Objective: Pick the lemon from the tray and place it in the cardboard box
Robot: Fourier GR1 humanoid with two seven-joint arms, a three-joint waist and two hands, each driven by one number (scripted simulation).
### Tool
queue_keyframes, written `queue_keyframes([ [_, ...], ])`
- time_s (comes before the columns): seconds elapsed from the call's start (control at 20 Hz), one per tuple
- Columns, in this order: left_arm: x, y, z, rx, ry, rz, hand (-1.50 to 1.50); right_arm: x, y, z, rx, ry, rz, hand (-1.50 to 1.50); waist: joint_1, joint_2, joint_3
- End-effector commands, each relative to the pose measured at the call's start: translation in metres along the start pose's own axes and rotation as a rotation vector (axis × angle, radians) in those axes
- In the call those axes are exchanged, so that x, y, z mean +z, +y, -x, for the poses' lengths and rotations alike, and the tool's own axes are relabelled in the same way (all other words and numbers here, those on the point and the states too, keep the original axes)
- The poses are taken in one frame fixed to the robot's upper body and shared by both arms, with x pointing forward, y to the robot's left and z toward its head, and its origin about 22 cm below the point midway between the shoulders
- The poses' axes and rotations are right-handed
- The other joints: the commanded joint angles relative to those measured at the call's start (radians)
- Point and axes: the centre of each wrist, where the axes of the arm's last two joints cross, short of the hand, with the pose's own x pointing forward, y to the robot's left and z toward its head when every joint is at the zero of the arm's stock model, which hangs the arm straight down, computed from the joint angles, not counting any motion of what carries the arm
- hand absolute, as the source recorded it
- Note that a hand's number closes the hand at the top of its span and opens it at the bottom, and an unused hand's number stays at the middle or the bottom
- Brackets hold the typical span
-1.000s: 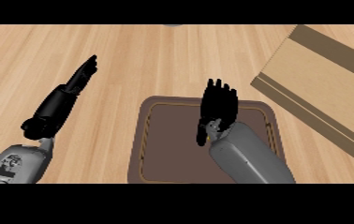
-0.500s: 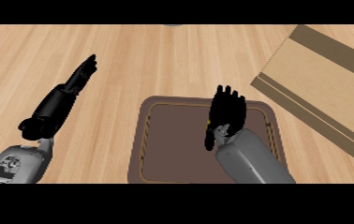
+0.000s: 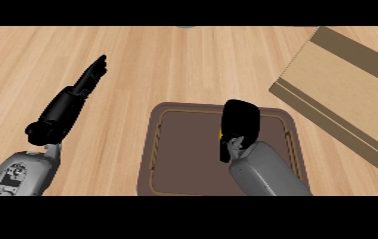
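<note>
A brown tray (image 3: 177,153) lies on the wooden counter at the lower middle. My right hand (image 3: 241,120) is down over the tray's right half, fingers curled over the lemon (image 3: 221,133); only a small yellow sliver of it shows at the hand's left edge. The cardboard box (image 3: 336,83) sits at the right, its flap angled toward the tray. At the left my left hand (image 3: 77,95) rests open above the counter, fingers straight and pointing away.
A small grey object (image 3: 186,27) peeks in at the top edge of the counter. Bare wooden counter (image 3: 192,63) stretches between the tray, the box and the left hand.
My right hand has dropped lower onto the tray and its fingers have curled down over the lemon. The left hand has stayed still.
</note>
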Motion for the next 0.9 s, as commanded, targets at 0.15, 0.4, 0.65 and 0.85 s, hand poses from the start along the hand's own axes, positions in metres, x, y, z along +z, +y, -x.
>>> queue_keyframes([
  [0.15,0.001,0.002,0.005,-0.006,0.007,0.014,0.0,0.006,0.004,-0.014,0.083,0.093,0.104,1.5,0.005,0.004,0.001],
  [0.4,0.009,0.01,0.009,-0.004,-0.01,0.005,0.0,0.014,-0.007,0.004,0.057,-0.398,0.155,1.5,0.016,0.004,0.002],
  [0.65,0.0,0.007,-0.001,0.002,-0.014,0.005,0.0,0.019,-0.03,0.031,0.013,-0.865,0.237,1.5,0.011,0.005,0.004],
  [0.85,0.008,0.003,0.005,-0.009,-0.014,0.007,0.0,0.012,-0.051,0.073,0.046,-0.972,0.398,1.5,-0.002,0.002,0.002],
])
